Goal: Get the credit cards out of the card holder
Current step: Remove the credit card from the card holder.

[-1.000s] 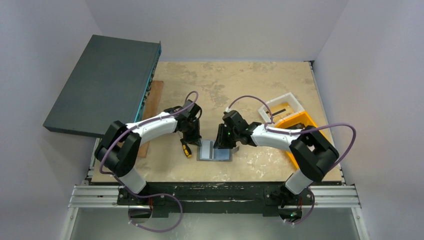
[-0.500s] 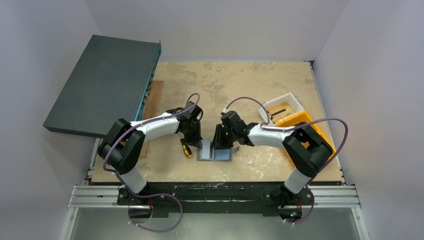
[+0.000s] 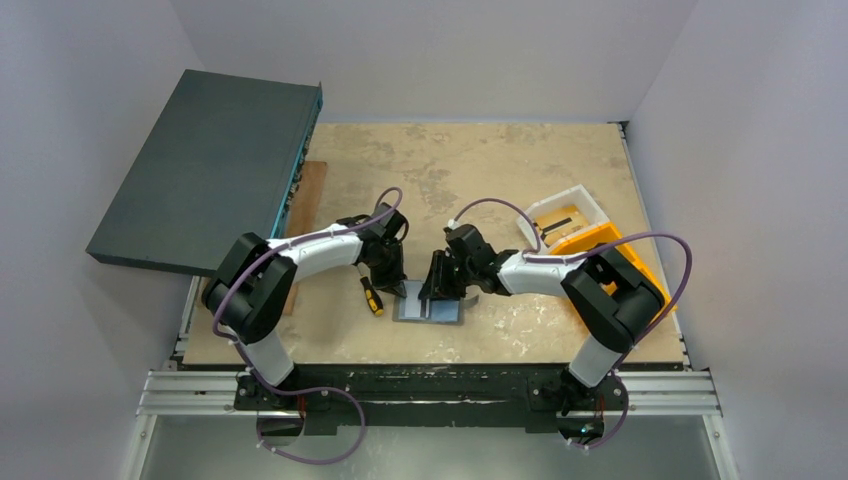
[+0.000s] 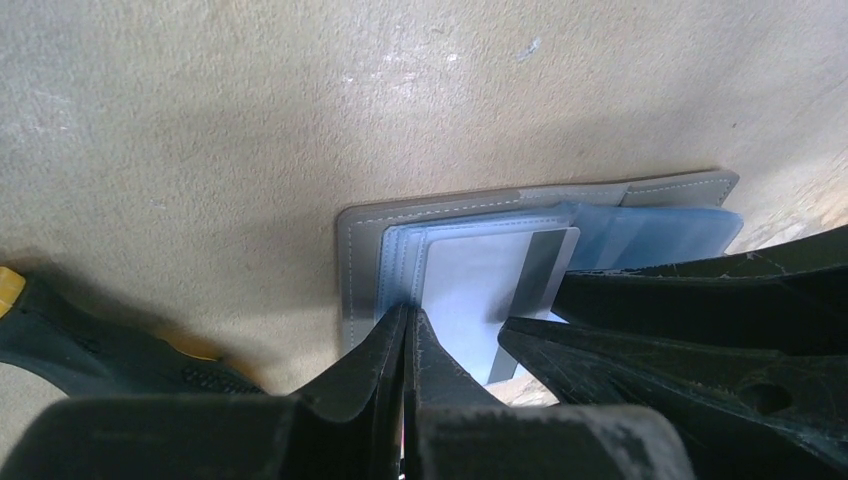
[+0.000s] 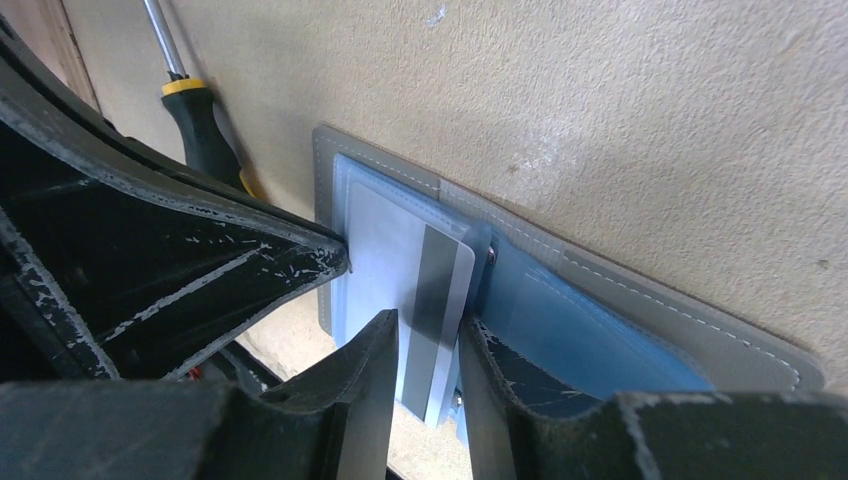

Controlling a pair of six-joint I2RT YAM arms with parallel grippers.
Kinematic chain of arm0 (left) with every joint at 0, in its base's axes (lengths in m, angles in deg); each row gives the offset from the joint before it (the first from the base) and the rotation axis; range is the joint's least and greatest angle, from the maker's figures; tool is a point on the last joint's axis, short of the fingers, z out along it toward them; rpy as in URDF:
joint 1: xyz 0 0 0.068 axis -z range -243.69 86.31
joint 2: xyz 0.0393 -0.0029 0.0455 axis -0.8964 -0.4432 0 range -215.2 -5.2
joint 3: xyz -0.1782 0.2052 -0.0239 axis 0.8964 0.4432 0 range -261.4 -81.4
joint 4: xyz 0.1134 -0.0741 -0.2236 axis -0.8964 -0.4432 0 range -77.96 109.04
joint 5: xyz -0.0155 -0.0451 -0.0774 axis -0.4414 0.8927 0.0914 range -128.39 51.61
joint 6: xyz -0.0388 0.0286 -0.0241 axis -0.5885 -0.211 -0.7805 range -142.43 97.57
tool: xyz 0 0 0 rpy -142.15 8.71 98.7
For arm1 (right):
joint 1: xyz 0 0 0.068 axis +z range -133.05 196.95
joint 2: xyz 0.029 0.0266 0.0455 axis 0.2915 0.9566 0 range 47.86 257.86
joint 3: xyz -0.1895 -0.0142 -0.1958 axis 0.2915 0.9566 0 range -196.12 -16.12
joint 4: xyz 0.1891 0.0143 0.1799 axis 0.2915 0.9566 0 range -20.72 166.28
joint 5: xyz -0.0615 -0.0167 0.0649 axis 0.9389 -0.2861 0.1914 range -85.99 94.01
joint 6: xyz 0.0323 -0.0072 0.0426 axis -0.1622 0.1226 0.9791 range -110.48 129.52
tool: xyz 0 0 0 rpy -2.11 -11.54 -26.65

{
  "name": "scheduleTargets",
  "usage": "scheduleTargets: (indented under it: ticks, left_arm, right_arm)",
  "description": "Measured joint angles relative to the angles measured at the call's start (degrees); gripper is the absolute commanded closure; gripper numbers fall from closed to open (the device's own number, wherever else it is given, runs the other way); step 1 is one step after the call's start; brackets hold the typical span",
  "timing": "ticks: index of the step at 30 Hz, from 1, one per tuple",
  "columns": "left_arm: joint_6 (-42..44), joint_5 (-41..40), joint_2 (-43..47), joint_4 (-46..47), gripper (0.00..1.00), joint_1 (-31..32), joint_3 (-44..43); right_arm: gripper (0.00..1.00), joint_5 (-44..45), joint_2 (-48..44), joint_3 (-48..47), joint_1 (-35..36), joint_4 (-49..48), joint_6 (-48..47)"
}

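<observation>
The grey card holder (image 3: 430, 309) lies open on the table, pale blue inside. A white card with a grey stripe (image 5: 400, 250) sticks partly out of its left pocket. My left gripper (image 3: 397, 288) is shut, and its joined tips (image 4: 405, 318) press on the left pocket's edge beside the card (image 4: 470, 280). My right gripper (image 3: 437, 292) is a little open over the holder's middle (image 5: 425, 335). One finger rests above the card, the other at the card's striped edge. The holder's grey cover (image 4: 360, 260) shows in both wrist views (image 5: 640, 300).
A screwdriver with a black and yellow handle (image 3: 372, 297) lies just left of the holder. An orange bin (image 3: 600, 250) and a white tray (image 3: 565, 215) stand at the right. A large dark flat box (image 3: 205, 165) and a wooden strip (image 3: 305, 200) are at the left.
Both grippers were already at the holder and have barely moved. The holder has not moved.
</observation>
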Motion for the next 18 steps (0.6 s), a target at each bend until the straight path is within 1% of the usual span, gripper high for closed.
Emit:
scheduleTargets:
  ticks: [4, 9, 18]
  left_arm:
    - [-1.7, 0.0, -0.3, -0.3, 1.0, 0.0, -0.2]
    - [-3.9, -0.3, -0.4, -0.4, 1.0, 0.1, -0.2]
    - [-6.7, 0.0, -0.8, 0.6, 1.0, 0.9, -0.1]
  right_arm:
    - [0.7, -2.0, 0.0, 1.4, -0.9, -2.5, 0.6]
    - [0.67, -6.0, -0.3, 4.9, -3.5, -7.9, 2.1]
    - [0.68, -10.2, -2.0, 10.3, -6.8, -14.4, 4.5]
